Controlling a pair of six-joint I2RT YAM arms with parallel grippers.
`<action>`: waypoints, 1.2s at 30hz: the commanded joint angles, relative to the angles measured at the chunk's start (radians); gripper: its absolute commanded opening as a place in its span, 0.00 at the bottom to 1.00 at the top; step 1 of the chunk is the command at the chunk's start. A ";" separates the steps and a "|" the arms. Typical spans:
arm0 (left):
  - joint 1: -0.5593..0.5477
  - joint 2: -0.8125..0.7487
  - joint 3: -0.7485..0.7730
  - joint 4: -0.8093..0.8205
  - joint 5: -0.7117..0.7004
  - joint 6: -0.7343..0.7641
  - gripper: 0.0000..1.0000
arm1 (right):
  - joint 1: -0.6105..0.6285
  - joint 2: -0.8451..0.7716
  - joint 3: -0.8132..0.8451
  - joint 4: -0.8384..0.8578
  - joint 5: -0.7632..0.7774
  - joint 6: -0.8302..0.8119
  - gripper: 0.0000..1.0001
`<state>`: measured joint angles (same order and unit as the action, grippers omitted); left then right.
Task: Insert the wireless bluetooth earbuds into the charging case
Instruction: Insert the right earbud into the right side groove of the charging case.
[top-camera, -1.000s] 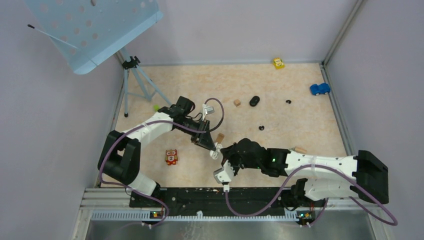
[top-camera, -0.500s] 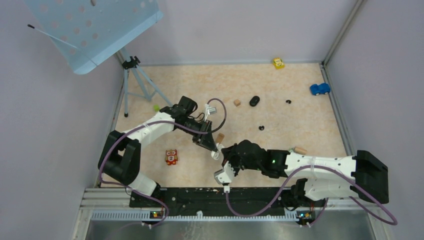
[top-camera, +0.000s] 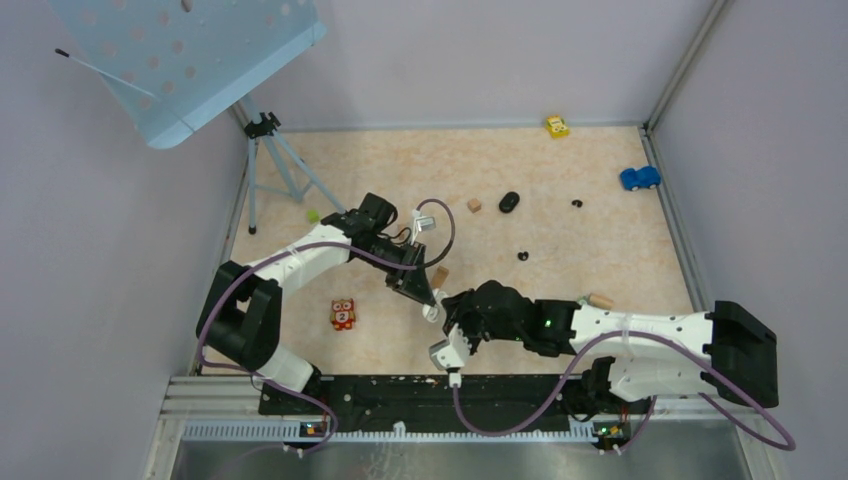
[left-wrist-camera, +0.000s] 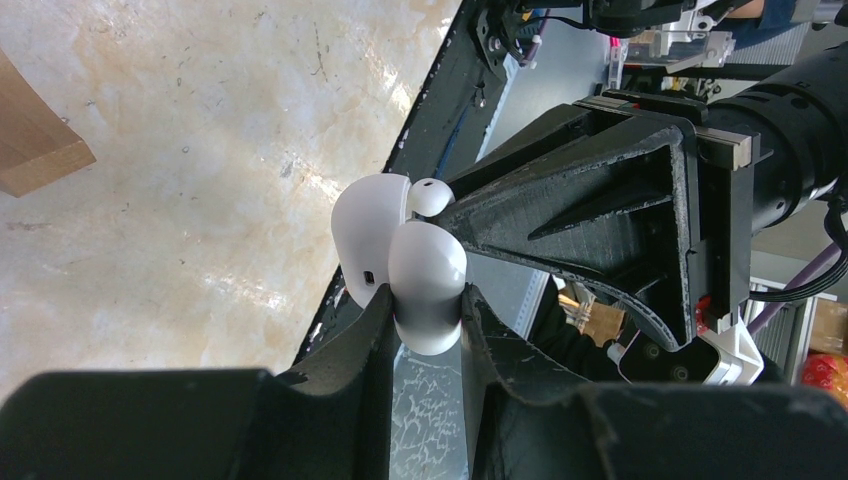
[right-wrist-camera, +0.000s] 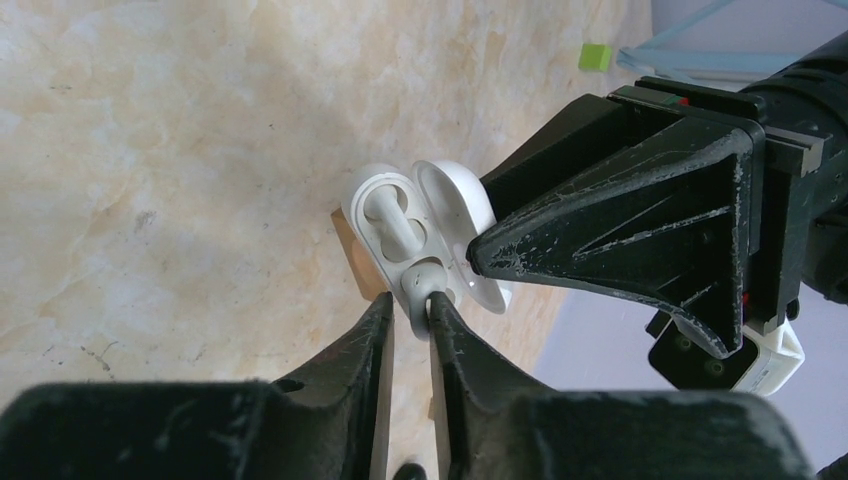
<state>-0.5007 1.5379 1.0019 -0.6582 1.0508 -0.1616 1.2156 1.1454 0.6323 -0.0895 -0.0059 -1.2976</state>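
My left gripper (left-wrist-camera: 425, 295) is shut on the white charging case (left-wrist-camera: 428, 275), held above the table with its lid (left-wrist-camera: 365, 235) swung open. In the right wrist view the case (right-wrist-camera: 455, 205) faces me. One white earbud (right-wrist-camera: 385, 210) sits in its far socket and a second white earbud (right-wrist-camera: 422, 285) stands in the near socket. My right gripper (right-wrist-camera: 408, 300) is round that second bud, jaws slightly apart, with a gap on the left side. From above, both grippers meet at the case (top-camera: 432, 308). Two tiny black buds (top-camera: 523, 255) (top-camera: 577, 203) lie further back.
A tan wooden block (top-camera: 440, 276) lies just behind the case, another (top-camera: 474, 205) beside a black oval thing (top-camera: 509, 201). A wooden peg (top-camera: 600, 299), an owl toy (top-camera: 342, 314), a blue car (top-camera: 639, 177), a yellow car (top-camera: 557, 126) and a tripod (top-camera: 270, 150) stand around.
My right gripper's jaws have parted a little around the white earbud. Both arms have stayed almost where they were.
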 joint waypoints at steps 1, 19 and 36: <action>-0.020 -0.049 0.045 -0.020 0.117 0.004 0.00 | 0.004 -0.016 -0.020 -0.002 0.003 0.014 0.24; -0.022 -0.032 0.046 -0.021 0.096 0.000 0.00 | 0.005 -0.036 -0.009 0.083 0.020 0.070 0.60; -0.022 0.011 0.056 -0.024 0.096 0.014 0.00 | 0.005 -0.169 -0.005 0.146 0.064 0.333 0.65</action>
<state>-0.5190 1.5444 1.0180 -0.6746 1.1091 -0.1619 1.2163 1.0195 0.6014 0.0010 0.0364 -1.0599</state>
